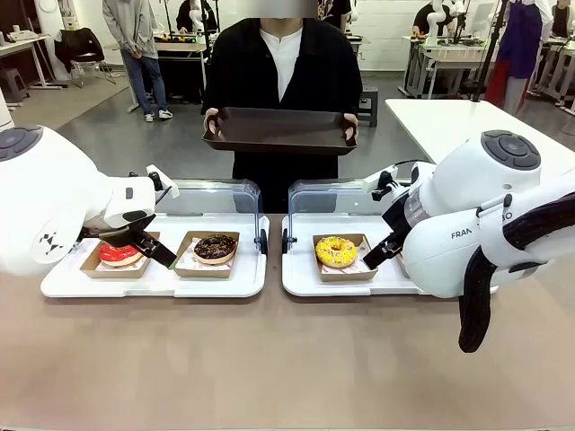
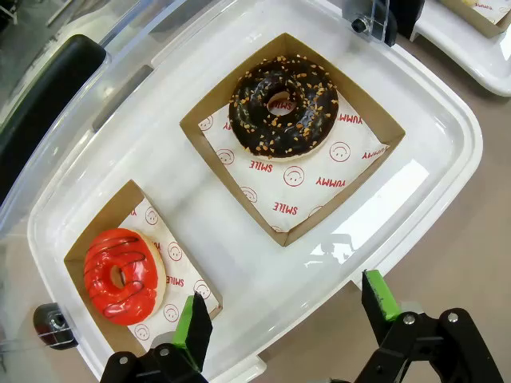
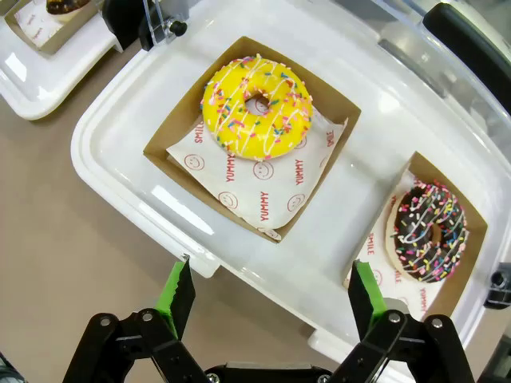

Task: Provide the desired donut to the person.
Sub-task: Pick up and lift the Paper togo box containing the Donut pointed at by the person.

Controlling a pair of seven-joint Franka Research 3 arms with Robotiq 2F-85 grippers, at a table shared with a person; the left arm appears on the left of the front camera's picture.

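Donuts (image 3: pixel 257 106) lie boxed, untouched; left gripper (image 2: pixel 283 299) and right gripper (image 3: pixel 271 278) both spread, empty. Person (image 1: pixel 243 72) holds dark tray (image 1: pixel 278 144), not pointing. Risk: wrong donut taken, since none is indicated.

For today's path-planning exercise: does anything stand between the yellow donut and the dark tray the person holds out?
Yes. The clear lid stands raised along the far edge of the white container, between the yellow donut and the dark tray held by the person. The donut would likely need lifting over it.
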